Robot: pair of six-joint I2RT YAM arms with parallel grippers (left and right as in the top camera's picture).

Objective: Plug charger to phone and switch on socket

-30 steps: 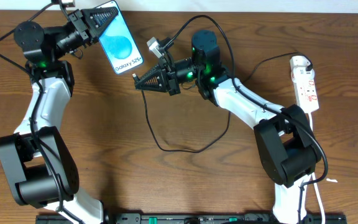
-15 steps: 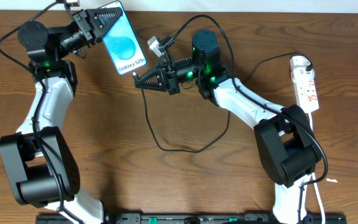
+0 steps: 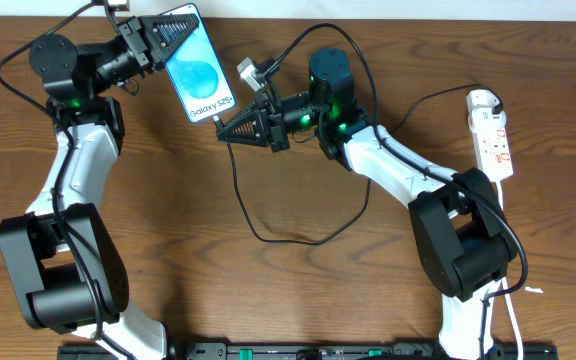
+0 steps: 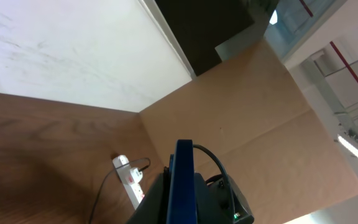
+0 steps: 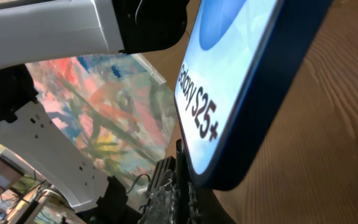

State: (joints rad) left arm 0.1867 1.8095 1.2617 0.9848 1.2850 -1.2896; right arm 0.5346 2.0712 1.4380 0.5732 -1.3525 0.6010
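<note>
Right gripper (image 3: 225,131) comes first, its two fingers pinched together on the plug end of the charger (image 3: 258,232), with the thin black cable dropping out from beneath the fingertips. In the right wrist view the same gripper (image 5: 166,202) shows only as dark ridged pads at the bottom edge, and the rounded blue end of the phone (image 5: 229,93) hangs just above them, the words "Galaxy S25+" printed near that end. Whether the plug tip touches the phone's edge I cannot tell. Just beyond, the phone (image 3: 196,65) is held off the table (image 3: 298,300), tilted, with its bright blue-and-white screen turned up toward the overhead camera. The left gripper (image 3: 173,32) is clamped on its far end, one finger on each face. From the left wrist the phone (image 4: 184,180) appears edge-on as a thin blue strip squeezed between the fingers. From the right gripper the cable loops down across the wood, curves back up under the right arm and arcs over to the socket (image 3: 494,135), well apart at the right edge of the table, where it meets the rounded end. Red marks show on the switches, but their position is too small to read.
</note>
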